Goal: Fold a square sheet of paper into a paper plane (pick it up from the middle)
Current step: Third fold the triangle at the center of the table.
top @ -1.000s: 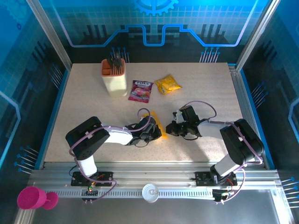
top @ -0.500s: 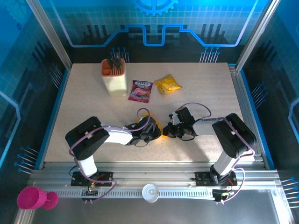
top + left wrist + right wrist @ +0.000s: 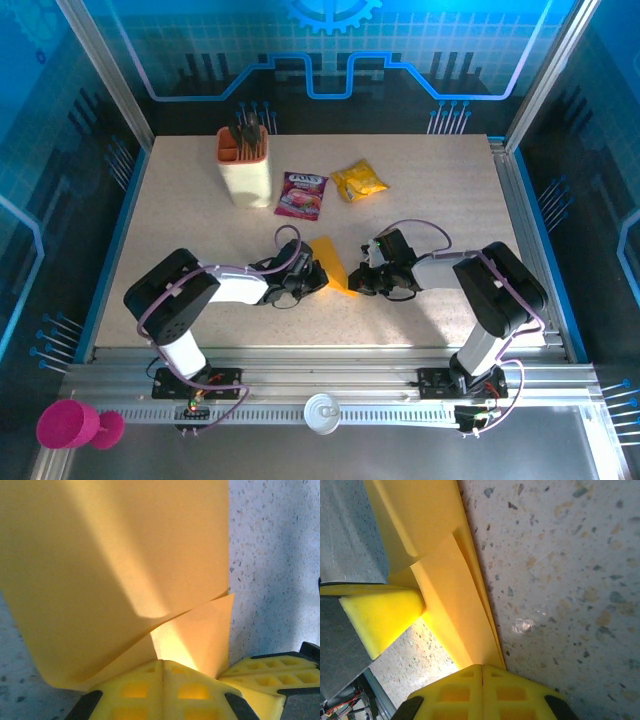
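Backing leftward, left gripper (image 3: 321, 279) bared more square sheet of paper (image 3: 330, 260); flimsy, crease-prone stuff, its edges pinched by it and right gripper (image 3: 355, 285).

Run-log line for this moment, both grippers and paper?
stage: folding | left gripper: shut on square sheet of paper | right gripper: shut on same sheet | paper state: creased, held between both

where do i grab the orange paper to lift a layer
On the orange paper, probably the lifted top flap, entered from the left gripper side: it bows off the layer beneath, leaving a finger gap; the rest hugs the table.
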Robot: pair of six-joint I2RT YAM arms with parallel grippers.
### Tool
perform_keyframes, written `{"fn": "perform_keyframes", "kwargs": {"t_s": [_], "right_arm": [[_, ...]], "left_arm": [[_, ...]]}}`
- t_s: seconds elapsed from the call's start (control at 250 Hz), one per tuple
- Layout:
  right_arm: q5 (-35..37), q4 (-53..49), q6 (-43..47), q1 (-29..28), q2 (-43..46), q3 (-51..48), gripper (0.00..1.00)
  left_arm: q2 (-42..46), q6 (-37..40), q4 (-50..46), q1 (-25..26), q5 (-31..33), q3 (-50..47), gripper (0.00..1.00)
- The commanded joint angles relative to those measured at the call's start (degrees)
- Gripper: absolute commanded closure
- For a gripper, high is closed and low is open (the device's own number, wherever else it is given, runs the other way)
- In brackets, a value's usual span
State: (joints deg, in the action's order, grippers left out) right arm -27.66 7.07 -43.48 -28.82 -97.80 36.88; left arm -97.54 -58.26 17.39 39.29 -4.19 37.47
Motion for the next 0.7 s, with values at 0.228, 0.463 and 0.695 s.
{"fn": "perform_keyframes", "kwargs": {"t_s": [0.228, 0.463, 0.695], "right_arm": [[9.2, -5.7, 1.5, -0.7, -6.9, -3.5, 1.00], [9.0, -5.6, 2.0, -0.4, -6.5, -3.8, 1.00], [7.1, -8.8, 9.8, 1.4, -6.1, -1.1, 1.00]], "left_arm": [[2.2, 4.6, -7.0, -7.9, 4.4, -7.0, 1.00], [4.9, 6.9, -9.3, -12.9, 4.0, -7.8, 1.00], [14.0, 9.9, -15.7, -12.7, 2.4, -6.4, 0.99]]}}
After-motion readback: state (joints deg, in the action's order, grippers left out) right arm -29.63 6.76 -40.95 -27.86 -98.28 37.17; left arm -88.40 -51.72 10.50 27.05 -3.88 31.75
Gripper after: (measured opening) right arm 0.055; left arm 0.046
